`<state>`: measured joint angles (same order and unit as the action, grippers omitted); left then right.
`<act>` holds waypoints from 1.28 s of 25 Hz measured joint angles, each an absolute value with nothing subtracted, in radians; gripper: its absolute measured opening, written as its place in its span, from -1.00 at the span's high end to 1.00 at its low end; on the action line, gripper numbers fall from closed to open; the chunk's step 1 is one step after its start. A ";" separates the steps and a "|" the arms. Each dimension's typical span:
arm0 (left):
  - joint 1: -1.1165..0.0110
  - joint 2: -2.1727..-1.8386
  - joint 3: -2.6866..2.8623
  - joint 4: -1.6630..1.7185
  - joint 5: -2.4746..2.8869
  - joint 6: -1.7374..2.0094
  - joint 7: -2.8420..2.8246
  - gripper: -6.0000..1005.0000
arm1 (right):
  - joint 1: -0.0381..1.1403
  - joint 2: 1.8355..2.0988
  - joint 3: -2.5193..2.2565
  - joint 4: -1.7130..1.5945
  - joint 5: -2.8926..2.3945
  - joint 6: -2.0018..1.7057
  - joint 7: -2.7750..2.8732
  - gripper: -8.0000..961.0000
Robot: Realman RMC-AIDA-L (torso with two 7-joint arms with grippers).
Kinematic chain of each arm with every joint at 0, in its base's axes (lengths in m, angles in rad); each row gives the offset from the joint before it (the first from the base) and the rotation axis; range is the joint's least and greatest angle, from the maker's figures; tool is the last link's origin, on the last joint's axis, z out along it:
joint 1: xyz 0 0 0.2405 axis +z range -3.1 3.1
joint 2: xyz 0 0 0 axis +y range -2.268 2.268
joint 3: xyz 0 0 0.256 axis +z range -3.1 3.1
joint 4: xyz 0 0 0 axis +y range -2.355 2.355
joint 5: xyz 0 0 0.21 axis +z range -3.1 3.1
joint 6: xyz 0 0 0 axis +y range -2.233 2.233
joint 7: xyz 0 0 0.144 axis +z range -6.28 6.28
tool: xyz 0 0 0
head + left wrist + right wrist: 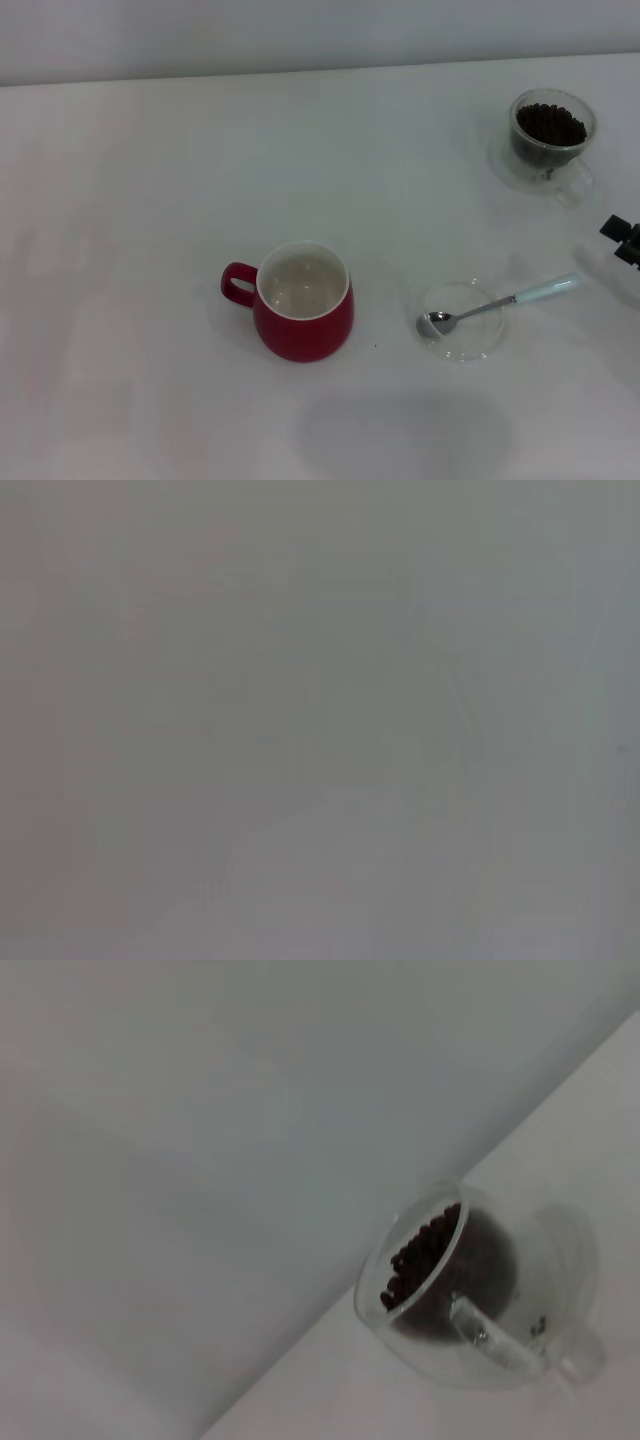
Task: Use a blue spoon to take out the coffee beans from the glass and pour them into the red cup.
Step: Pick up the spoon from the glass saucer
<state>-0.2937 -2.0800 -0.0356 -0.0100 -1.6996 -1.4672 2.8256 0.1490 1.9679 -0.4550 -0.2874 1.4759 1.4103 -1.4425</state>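
Table (150, 150) first, white and broad, carrying everything. The right tool (624, 240) shows only as a dark tip at the table's right edge; whether it is open or shut I cannot tell, and it appears to hold nothing. The left tool is out of sight, its own camera showing only blank grey.

Farthest from the right tool, well across the table, stands the red cup (303, 301), white inside and with no beans in it that I can see, its handle pointing away from the tool. Beyond the tool, near the table's back edge, sits the glass (551, 134) on a clear saucer, with the coffee beans (550, 124) heaped inside. Nearest the tool lies the blue spoon (497, 305), its bowl resting in a second clear saucer (461, 322), its pale handle reaching toward the tool.

I judge the spoon light, stiff and slippery on its metal neck; the handle's raised end looks the best place to grip.
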 joint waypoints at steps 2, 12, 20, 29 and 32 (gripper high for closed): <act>-0.293 -2.080 -0.035 -0.005 -1.699 -1.468 2.826 -0.74 | 0.151 1.972 -0.455 -0.286 1.470 1.410 -1.443 -0.76; -0.295 -2.080 -0.035 0.003 -1.697 -1.475 2.826 -0.74 | 0.153 1.976 -0.463 -0.286 1.445 1.419 -1.442 -0.76; -0.295 -2.080 -0.036 0.005 -1.697 -1.478 2.826 -0.74 | 0.158 1.980 -0.479 -0.287 1.429 1.436 -1.439 -0.75; -0.290 -2.080 -0.033 0.005 -1.697 -1.479 2.826 -0.74 | 0.164 1.990 -0.522 -0.287 1.417 1.439 -1.441 -0.75; -0.288 -2.080 -0.031 0.005 -1.697 -1.479 2.826 -0.74 | 0.167 1.992 -0.534 -0.287 1.416 1.439 -1.441 -0.75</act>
<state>-0.2883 -2.0800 -0.0309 0.0045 -1.6965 -1.4789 2.8256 0.1669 1.9922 -0.5335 -0.2869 1.4158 1.4393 -1.4412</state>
